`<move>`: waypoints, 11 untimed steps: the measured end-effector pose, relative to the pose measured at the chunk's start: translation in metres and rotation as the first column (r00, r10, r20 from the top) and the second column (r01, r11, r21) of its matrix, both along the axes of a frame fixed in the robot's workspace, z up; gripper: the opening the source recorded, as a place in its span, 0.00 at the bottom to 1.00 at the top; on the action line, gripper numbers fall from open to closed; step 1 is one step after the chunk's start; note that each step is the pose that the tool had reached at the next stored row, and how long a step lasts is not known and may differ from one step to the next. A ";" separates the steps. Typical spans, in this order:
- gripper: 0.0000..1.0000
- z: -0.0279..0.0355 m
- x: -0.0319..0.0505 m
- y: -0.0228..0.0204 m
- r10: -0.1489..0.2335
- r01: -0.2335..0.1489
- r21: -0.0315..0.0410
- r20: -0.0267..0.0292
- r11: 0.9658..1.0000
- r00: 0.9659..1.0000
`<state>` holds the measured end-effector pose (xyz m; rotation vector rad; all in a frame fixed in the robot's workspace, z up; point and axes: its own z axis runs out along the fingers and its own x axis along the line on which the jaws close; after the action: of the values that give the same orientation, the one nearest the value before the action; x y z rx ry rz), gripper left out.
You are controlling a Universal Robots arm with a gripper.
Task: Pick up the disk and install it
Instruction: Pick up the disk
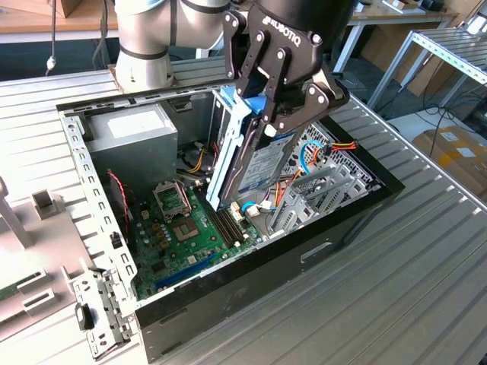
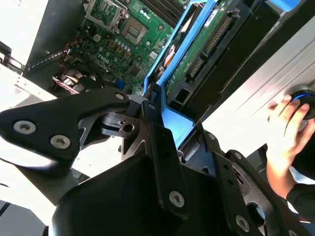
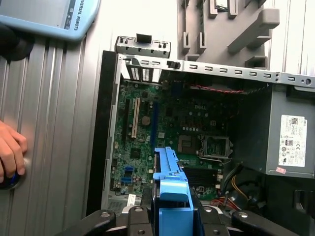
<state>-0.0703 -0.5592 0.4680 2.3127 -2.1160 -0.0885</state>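
Exterior view: we see the arm (image 1: 144, 46) rising from its base on the slatted metal table (image 1: 396, 304) behind the open computer case (image 1: 266, 262), its wrist bent forward so that the black gripper (image 1: 275, 122) hangs over the case's interior. The fingers are clamped on the upper end of the disk (image 1: 255, 163). The disk stands steeply tilted on edge, with its white label toward the exterior view's right and a blue side piece (image 1: 227, 144) running down its flank.

The disk's lower end dips into the case above the green motherboard (image 1: 179, 236), between the grey power supply (image 1: 137, 141) and the metal drive cage (image 1: 319, 194). We cannot tell whether it touches anything beneath it. Coloured cables (image 1: 335, 146) loop behind the cage.

In the second wrist view we look along the disk's underside, where its green circuit board faces the camera above the motherboard. In both wrist views a person's hand (image 2: 285, 123) rests on a round blue-ringed button (image 2: 302, 98) on the table outside the case.
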 end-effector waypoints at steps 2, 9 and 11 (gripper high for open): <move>0.37 -0.0002 0.0006 -0.0012 -0.006 0.006 0.000 0.000 1.000 1.000; 0.37 -0.0004 0.0020 -0.0024 -0.017 0.017 0.000 0.000 1.000 1.000; 0.37 0.0003 0.0020 -0.0025 -0.017 0.017 0.000 0.000 1.000 1.000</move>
<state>-0.0683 -0.5617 0.4683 2.2945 -2.1359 -0.0883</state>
